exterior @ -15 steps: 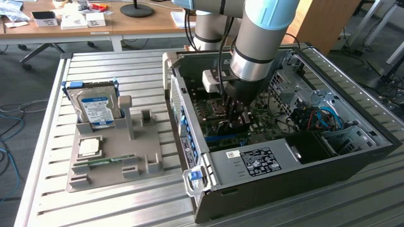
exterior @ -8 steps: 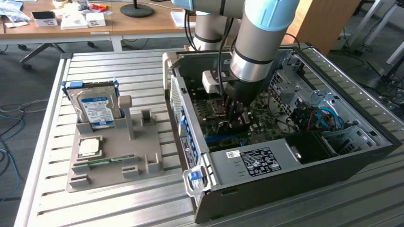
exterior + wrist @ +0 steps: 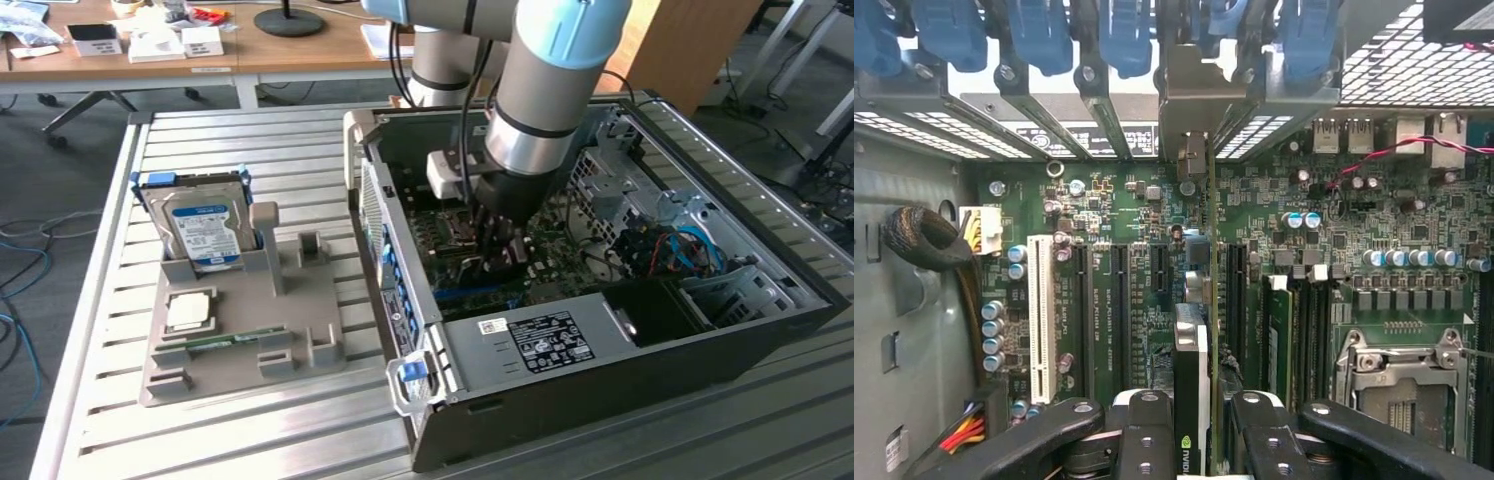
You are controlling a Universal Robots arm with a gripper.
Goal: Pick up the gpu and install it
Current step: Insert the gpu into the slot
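The gpu (image 3: 1194,400), thin, stiff, likely fragile, is hanging edge-on over the motherboard (image 3: 1124,290), gripper (image 3: 1189,425) fingers pinching its top edge at six o'clock.

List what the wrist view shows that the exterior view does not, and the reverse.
Wrist view alone: the gpu edge-on between the gripper fingers, standing over the motherboard's expansion slots, its metal bracket at the case's rear openings.
Exterior view alone: the grey parts holder with the hard drive upright on the slatted table.
Both: the open computer case and its green motherboard.
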